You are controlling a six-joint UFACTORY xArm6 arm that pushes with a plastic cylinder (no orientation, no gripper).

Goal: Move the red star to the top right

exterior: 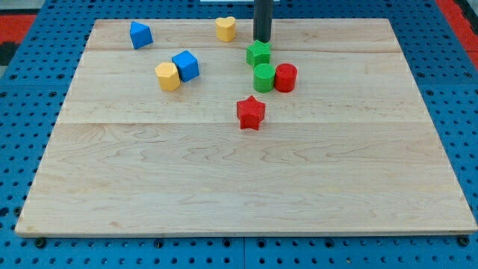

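Observation:
The red star (251,113) lies near the middle of the wooden board (246,187), a little toward the view's top. My tip (261,40) rests on the board near the view's top edge, well above the red star and just above the green star (258,53). A green cylinder (264,77) and a red cylinder (285,77) stand side by side between the green star and the red star. The tip touches no block that I can make out.
A yellow heart (225,28) lies left of the tip. A blue cube (185,65) and a yellow block (168,76) touch each other at the left. A blue block (140,35) sits at the top left. Blue pegboard surrounds the board.

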